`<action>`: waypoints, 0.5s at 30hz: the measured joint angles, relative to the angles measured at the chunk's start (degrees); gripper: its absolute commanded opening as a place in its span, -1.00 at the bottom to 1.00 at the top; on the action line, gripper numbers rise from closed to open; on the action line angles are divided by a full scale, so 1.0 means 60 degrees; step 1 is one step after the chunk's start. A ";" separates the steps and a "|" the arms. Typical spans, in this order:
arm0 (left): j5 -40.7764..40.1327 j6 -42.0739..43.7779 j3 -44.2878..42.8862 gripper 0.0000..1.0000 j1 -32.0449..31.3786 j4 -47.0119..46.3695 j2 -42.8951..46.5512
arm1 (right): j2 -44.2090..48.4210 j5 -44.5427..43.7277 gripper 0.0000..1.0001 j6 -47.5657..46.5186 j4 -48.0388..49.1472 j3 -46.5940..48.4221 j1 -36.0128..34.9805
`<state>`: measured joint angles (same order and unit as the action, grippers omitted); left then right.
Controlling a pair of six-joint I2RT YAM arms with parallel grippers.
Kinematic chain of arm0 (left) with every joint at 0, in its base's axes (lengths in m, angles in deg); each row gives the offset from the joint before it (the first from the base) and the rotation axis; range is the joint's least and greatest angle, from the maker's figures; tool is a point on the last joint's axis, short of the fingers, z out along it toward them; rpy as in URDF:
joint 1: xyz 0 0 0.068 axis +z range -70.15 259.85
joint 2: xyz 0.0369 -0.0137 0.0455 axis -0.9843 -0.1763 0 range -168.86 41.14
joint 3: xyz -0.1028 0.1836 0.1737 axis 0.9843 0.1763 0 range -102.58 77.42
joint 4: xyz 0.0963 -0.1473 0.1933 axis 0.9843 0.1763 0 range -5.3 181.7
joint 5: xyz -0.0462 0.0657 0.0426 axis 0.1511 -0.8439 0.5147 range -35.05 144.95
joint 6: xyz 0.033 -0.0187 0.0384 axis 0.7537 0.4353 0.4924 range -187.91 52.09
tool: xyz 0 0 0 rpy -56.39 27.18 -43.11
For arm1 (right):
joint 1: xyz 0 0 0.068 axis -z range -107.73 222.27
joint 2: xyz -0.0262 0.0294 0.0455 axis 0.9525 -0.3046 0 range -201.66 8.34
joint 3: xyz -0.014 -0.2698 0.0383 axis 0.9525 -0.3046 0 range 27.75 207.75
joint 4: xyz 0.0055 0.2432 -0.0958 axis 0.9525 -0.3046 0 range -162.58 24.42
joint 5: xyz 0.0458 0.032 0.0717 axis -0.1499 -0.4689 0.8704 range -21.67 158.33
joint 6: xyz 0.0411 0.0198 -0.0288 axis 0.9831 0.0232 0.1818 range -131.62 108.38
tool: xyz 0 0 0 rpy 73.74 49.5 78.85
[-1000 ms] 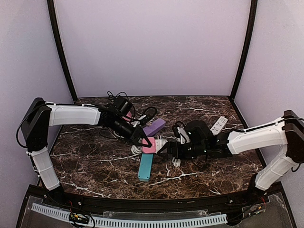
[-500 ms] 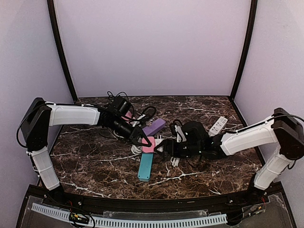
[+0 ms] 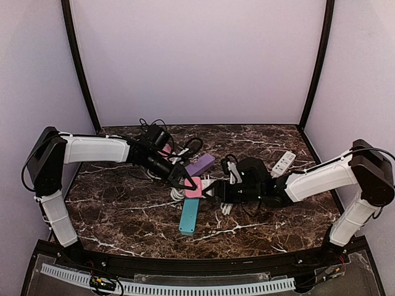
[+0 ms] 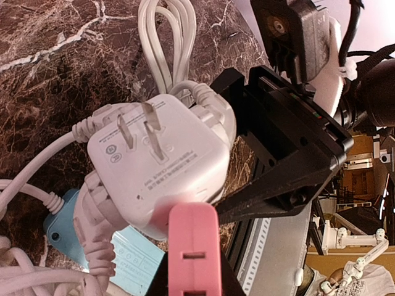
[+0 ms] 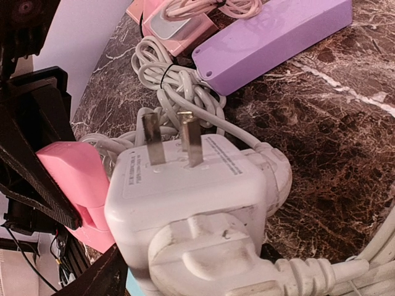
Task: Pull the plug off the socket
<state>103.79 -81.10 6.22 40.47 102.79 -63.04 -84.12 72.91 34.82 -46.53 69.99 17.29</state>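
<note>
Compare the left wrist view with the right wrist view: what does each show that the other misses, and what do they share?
Only the left wrist view shows the right gripper with both black fingers around the white square adapter with its three bare metal prongs, and a room beyond the table edge. Only the right wrist view shows the long purple plastic power strip lying on the table. Both show that adapter, the pink plastic socket block next to it, looped white cable and the dark marble table top.

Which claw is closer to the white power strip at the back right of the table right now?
Right. The right claw lies mid-table, left of the white power strip and nearer the bases. The left claw lies farther left, past the right one.
</note>
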 measured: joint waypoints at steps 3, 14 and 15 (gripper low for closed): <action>0.0026 0.0029 0.0000 -0.99 0.0000 -0.0004 0.0000 | -0.0015 0.0047 0.32 -0.0025 0.0120 -0.0062 0.0044; 0.0106 0.0124 0.0000 -0.99 0.0036 0.0015 0.0000 | -0.0055 0.0058 -0.02 -0.0226 0.0372 -0.0160 0.0047; 0.0109 0.0142 0.0000 -0.99 0.0044 0.0025 0.0000 | -0.0055 0.0058 -0.08 -0.0244 0.0393 -0.0168 0.0047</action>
<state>104.45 -80.25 6.22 40.73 102.94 -63.04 -84.45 73.26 33.35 -44.17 68.98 17.57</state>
